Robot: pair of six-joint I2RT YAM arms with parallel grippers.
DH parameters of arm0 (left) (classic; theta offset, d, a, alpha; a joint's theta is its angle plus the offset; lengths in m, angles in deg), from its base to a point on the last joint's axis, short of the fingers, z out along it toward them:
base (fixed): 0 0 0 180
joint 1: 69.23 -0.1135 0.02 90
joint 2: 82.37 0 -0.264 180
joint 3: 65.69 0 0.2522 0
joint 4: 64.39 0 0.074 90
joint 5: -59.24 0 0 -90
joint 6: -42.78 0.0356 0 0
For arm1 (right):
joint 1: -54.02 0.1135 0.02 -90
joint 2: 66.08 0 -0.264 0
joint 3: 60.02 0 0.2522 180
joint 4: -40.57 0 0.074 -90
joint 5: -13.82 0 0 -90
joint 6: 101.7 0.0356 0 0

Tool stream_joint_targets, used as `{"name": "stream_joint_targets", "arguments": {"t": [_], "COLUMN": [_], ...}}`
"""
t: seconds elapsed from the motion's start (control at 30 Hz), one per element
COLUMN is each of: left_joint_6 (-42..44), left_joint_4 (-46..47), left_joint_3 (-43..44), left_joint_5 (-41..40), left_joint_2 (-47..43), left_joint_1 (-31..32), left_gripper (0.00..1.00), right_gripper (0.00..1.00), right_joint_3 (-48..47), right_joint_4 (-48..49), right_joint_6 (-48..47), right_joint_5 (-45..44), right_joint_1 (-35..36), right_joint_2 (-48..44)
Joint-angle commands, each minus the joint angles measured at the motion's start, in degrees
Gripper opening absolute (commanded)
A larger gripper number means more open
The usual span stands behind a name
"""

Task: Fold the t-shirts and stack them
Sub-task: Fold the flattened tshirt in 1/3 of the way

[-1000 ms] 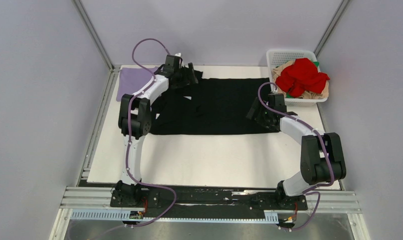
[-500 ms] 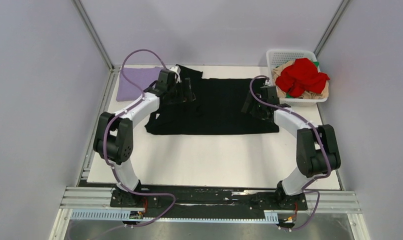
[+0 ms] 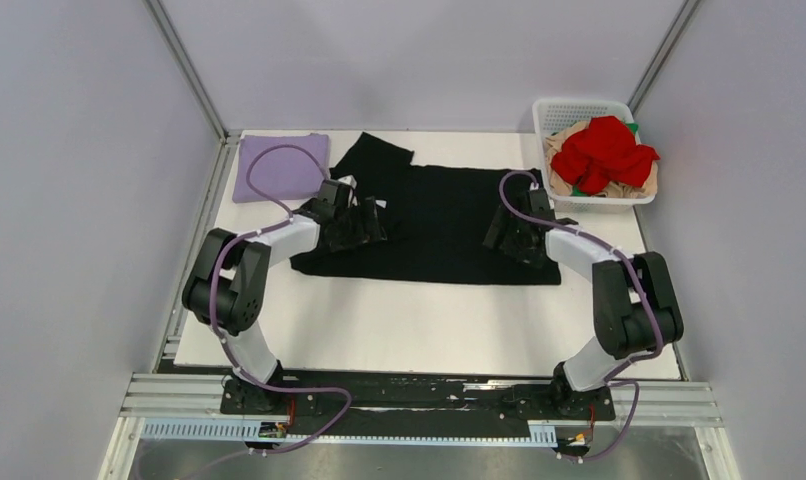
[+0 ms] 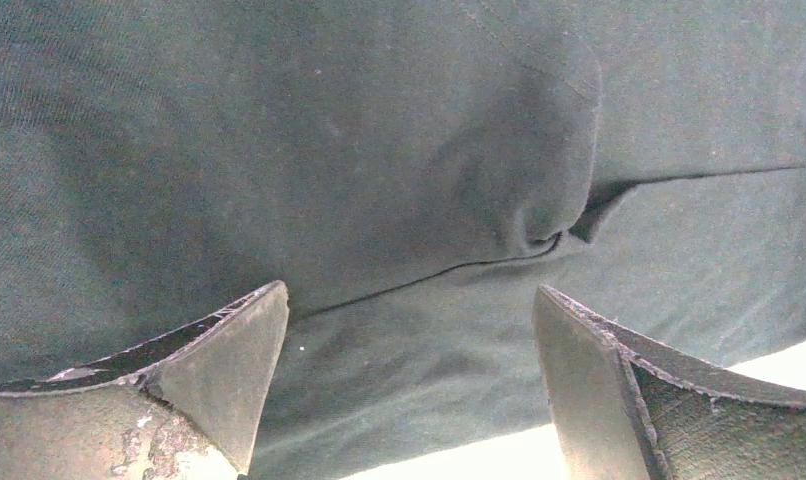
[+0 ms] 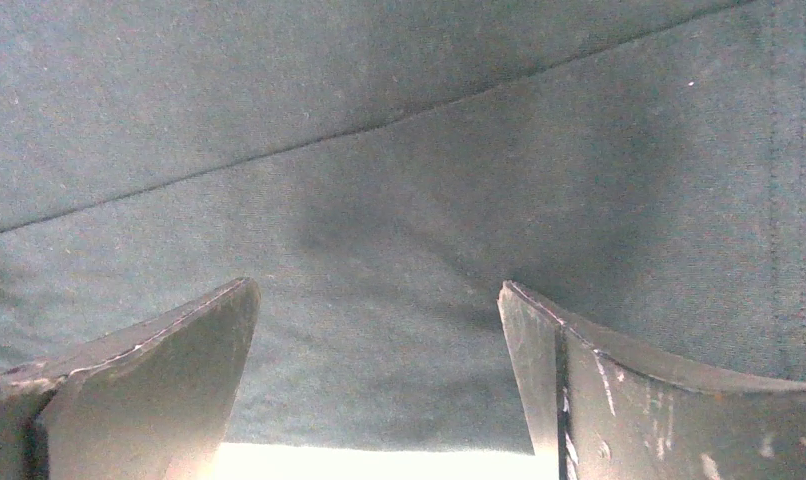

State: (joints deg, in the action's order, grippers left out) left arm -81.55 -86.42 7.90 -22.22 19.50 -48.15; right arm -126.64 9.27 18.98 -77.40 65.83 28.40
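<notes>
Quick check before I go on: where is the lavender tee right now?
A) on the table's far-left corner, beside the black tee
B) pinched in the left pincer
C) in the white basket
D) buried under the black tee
A: the top view shows the lavender tee lying flat at the far-left corner of the table, next to the black tee. The left pincer is open over black cloth only.

Matt black cloth tee (image 4: 379, 150), scuffed rough fingers (image 4: 209, 375), plastic mesh basket (image 3: 579, 103), smooth white table (image 3: 429, 320)
</notes>
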Motion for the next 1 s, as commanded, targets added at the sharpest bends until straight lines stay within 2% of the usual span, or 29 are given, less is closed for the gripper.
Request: {"name": "stream_joint_targets", "arguments": {"t": [0.0, 0.13, 0.3, 0.53, 0.77, 0.97], "left_joint_6": [-2.1, -4.5, -9.2, -14.8, -15.5, -10.4], "left_joint_4": [-7.8, -13.1, -20.2, -20.5, -20.8, -24.9], "left_joint_3": [-7.1, -14.5, -21.2, -28.1, -27.3, -17.0], "left_joint_5": [-3.5, -5.4, -6.3, -4.9, -5.6, -9.8], "left_joint_2": [-4.4, -12.3, -23.0, -32.2, -35.4, -36.8], "left_joint_1": [3.1, 6.1, 9.4, 10.4, 10.5, 10.5], "left_gripper": [1.0, 1.0, 1.0, 1.0, 1.0, 1.0], "right_gripper": [1.0, 1.0, 1.0, 1.0, 1.0, 1.0], "right_joint_3": [6.3, 8.8, 12.5, 15.7, 14.5, 8.6], "right_joint_4": [-17.2, -24.0, -27.5, -29.7, -28.5, -24.1], "right_joint_6": [4.2, 6.0, 8.4, 10.8, 12.4, 9.2], "right_joint_5": [3.7, 3.8, 5.4, 5.5, 2.3, -1.3], "right_joint_1": [0.0, 1.1, 1.7, 2.1, 2.1, 2.2], "right_joint_2": [-3.7, -8.6, -13.4, -19.2, -20.7, -25.8]}}
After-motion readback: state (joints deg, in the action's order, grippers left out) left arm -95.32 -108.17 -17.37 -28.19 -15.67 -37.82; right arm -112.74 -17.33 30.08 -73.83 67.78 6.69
